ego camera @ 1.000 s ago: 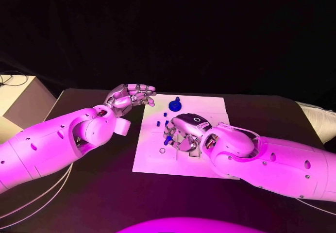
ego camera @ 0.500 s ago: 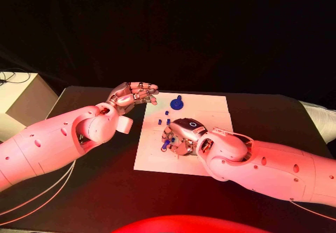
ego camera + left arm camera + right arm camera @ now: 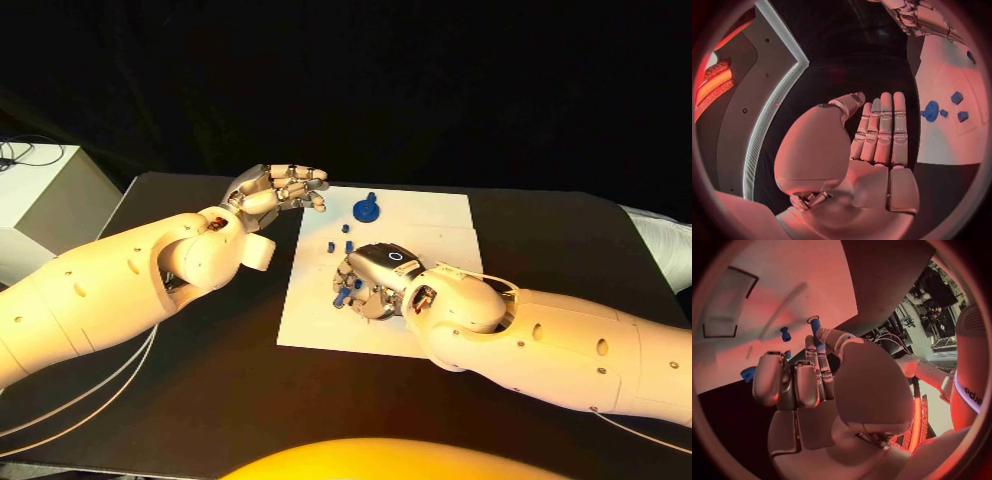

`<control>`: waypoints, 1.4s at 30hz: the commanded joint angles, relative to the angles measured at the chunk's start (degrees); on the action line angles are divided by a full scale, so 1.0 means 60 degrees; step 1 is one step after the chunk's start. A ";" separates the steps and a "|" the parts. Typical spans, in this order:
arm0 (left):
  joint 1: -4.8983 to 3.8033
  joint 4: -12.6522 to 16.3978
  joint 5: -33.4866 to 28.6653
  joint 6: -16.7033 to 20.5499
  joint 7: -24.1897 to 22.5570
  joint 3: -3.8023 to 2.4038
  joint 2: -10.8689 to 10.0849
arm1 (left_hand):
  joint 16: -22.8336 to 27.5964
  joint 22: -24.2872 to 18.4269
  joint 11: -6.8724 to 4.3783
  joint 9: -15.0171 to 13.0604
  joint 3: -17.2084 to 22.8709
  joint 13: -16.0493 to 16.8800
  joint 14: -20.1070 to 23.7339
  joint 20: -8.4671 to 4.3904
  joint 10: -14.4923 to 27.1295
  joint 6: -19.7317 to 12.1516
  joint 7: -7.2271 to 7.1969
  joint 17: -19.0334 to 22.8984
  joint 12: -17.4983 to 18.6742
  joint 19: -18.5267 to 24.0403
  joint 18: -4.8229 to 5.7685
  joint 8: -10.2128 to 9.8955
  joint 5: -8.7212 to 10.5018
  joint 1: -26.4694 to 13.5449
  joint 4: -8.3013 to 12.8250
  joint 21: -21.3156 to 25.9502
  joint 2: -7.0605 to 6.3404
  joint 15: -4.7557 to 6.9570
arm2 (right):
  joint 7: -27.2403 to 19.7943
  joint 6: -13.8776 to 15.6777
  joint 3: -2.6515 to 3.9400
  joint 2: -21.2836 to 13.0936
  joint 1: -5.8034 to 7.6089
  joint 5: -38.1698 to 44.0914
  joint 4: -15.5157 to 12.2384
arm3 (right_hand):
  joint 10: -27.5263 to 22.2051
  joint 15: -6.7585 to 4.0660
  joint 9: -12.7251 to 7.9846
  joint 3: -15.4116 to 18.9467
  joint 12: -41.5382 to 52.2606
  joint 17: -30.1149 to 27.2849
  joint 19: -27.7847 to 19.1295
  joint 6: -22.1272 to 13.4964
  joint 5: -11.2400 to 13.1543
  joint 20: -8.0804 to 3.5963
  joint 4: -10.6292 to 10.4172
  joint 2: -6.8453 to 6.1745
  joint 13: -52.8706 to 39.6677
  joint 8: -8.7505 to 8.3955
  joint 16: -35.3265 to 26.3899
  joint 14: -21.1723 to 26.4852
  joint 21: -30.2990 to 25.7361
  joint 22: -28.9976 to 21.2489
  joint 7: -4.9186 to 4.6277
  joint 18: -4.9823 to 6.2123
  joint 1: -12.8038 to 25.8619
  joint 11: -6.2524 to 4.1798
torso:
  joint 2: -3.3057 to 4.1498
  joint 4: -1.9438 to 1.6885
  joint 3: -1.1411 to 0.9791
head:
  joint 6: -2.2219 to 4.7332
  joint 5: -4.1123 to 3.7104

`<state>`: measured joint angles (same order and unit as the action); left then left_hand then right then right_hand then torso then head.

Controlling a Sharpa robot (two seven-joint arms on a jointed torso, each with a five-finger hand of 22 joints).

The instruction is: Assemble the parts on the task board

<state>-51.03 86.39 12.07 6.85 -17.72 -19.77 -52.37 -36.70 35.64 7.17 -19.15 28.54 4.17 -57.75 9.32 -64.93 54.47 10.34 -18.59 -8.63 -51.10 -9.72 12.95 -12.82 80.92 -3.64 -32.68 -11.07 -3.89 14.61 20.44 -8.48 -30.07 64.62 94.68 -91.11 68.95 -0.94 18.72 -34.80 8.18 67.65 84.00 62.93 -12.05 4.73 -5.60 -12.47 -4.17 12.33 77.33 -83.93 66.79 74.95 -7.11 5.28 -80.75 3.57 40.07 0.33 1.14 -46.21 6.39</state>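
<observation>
Flanking task board (image 3: 433,225): white box (image 3: 43,195)

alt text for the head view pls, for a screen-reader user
The right hand reaches down onto the white task board among small blue parts. The left hand hovers empty beside the board's far left corner, near a round blue part. The black table surrounds the board.

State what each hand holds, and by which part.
The right hand pinches a slim blue part near one end; the left hand, beside the task board, holds nothing.
</observation>
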 commanded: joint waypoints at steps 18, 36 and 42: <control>0.0001 0.0052 -0.0044 -0.0135 -0.0046 -0.0006 -0.0021 | 0.0074 -0.0001 0.0030 0.0023 -0.0062 0.0018 -0.0079 0.0015 -0.0064 0.0030 0.0077 -0.0051 0.0065 -0.0062 -0.0098 -0.0061 0.0016 0.0091 -0.0010 0.0053 0.0028 -0.0015 | 0.0214 -0.0621 -0.0117 0.0222 -0.0077 0.0563 0.0265 | 0.0019 -0.0012 0.0270 -0.0035 -0.0121 -0.0078 0.0201 -0.0080 -0.0002 -0.0070 0.0095 -0.0001 -0.0007 0.0044 0.0008 -0.0300 -0.0053 0.0390 -0.0079 -0.0152 0.0000 0.0056 | 0.0002 0.0003 -0.0009 | -0.0072 0.0025; 0.0001 0.0061 -0.0044 -0.0139 -0.0037 -0.0006 -0.0028 | 0.0074 -0.0001 0.0030 0.0023 -0.0062 0.0018 -0.0079 0.0015 -0.0064 0.0030 0.0077 -0.0051 0.0065 -0.0062 -0.0098 -0.0061 0.0016 0.0091 -0.0010 0.0053 0.0028 -0.0015 | -0.0023 -0.0362 -0.0157 0.0307 -0.0126 0.0433 0.0287 | -0.1542 0.0259 0.0039 0.0896 -0.0683 -0.0719 -0.0269 -0.1547 0.0222 0.0185 0.0128 -0.0470 0.0068 -0.0813 -0.0301 -0.0114 -0.1819 -0.0495 -0.0284 0.0151 0.0408 0.0376 | -0.0017 0.0010 0.0005 | -0.0065 0.0040; 0.0001 0.0061 -0.0044 -0.0151 -0.0029 -0.0006 -0.0031 | 0.0074 -0.0001 0.0030 0.0023 -0.0062 0.0018 -0.0079 0.0015 -0.0064 0.0030 0.0077 -0.0051 0.0065 -0.0062 -0.0098 -0.0061 0.0016 0.0091 -0.0010 0.0053 0.0028 -0.0015 | 0.0016 -0.0163 -0.0159 0.0295 -0.0127 0.0412 0.0299 | -0.2069 0.0310 -0.0086 0.2102 -0.0556 -0.1096 -0.0384 -0.1785 0.0221 0.0238 -0.0023 -0.0175 0.0069 -0.1043 -0.0496 0.0000 -0.2553 -0.0911 -0.0331 0.0251 -0.0023 0.0449 | -0.0012 0.0001 -0.0003 | -0.0064 0.0038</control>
<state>-51.02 86.59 12.06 6.82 -17.64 -19.77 -52.59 -36.48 35.64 7.17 -19.07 28.54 4.21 -57.75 9.32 -64.93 54.68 10.55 -18.83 -8.63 -51.09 -9.72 12.95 -12.82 80.92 -3.64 -32.68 -11.07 -3.89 15.19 18.95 -9.45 -28.31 63.88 97.19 -89.31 56.59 0.62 18.21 -22.21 4.68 61.10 82.03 52.51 -10.83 6.27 -5.75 -13.34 -3.69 6.13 74.53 -83.82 51.56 69.53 -9.08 6.19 -80.69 6.25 39.97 0.37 1.15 -46.60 6.63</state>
